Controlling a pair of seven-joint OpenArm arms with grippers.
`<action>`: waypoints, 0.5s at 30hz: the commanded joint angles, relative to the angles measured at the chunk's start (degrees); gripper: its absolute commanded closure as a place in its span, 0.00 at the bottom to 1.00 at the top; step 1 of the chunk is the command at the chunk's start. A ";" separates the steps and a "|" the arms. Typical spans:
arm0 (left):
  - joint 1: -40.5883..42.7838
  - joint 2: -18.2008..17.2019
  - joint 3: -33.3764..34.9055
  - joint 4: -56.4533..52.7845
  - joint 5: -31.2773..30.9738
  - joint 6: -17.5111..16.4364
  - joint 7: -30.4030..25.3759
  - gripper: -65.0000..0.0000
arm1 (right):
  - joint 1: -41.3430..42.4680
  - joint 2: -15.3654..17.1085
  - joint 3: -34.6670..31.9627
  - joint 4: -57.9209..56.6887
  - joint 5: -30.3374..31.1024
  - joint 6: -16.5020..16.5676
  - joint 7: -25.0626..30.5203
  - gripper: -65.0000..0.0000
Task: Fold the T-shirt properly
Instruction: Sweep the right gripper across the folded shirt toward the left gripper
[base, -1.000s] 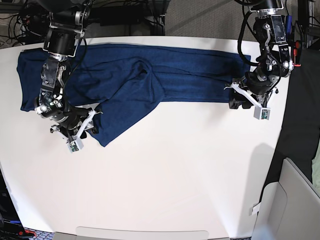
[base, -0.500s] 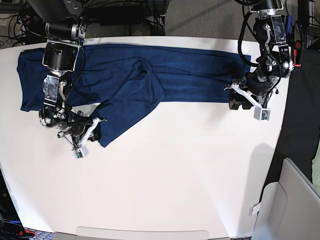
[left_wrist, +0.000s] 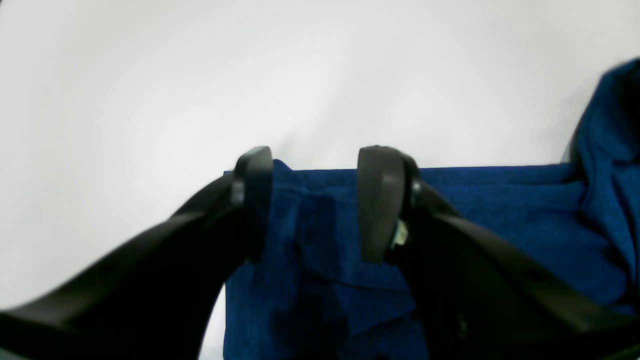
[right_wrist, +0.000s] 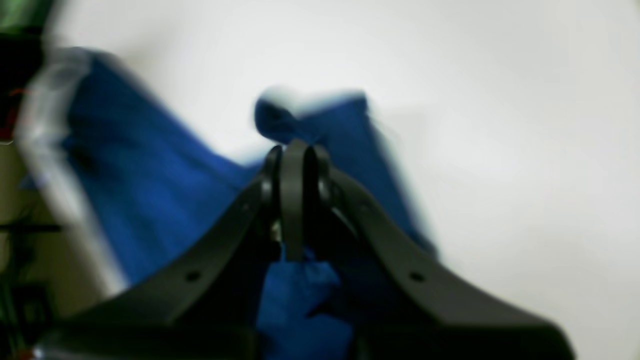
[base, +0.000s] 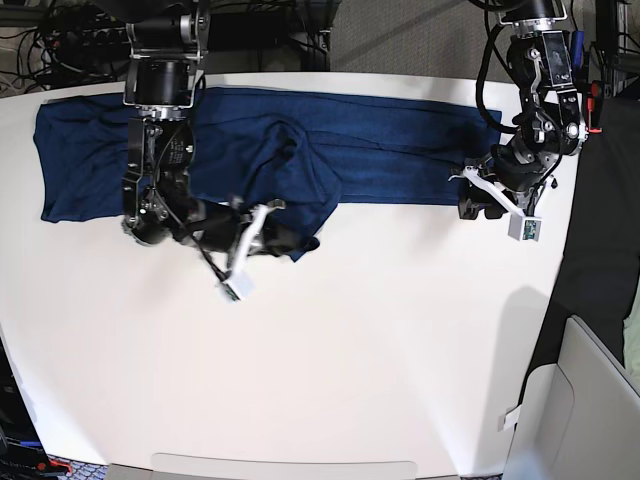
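The T-shirt (base: 390, 150), dark navy, lies spread along the far side of the white table (base: 380, 350). My right gripper (base: 280, 238) is shut on a hanging flap of it near the shirt's middle. In the blurred right wrist view the jaws (right_wrist: 298, 165) are pressed together with blue fabric (right_wrist: 295, 295) pinched under them. My left gripper (base: 475, 205) rests at the shirt's lower right corner. In the left wrist view its fingers (left_wrist: 380, 200) stand apart, with the cloth's edge (left_wrist: 320, 220) lying flat between them.
Cables and dark equipment (base: 250, 30) crowd the strip behind the table. A grey bin (base: 590, 400) stands off the table's right side. The table's front edge (base: 280, 465) runs along the bottom of the base view.
My right gripper closed on the shirt's lower flap and swept it rightward toward the middle, bunching the fabric. The left arm has stayed still.
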 joint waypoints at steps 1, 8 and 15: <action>-0.78 -0.79 -0.44 0.97 -0.53 -0.25 -1.44 0.58 | 0.98 0.01 -2.24 2.13 4.15 0.67 0.68 0.99; -0.34 -0.88 -0.53 0.97 -0.53 -0.07 -1.44 0.58 | 0.98 -1.84 -16.39 3.37 11.98 0.67 0.60 0.99; -0.34 -0.79 -5.72 0.97 -0.44 0.01 -1.44 0.58 | 3.00 -8.25 -25.71 2.31 11.01 0.67 0.60 0.99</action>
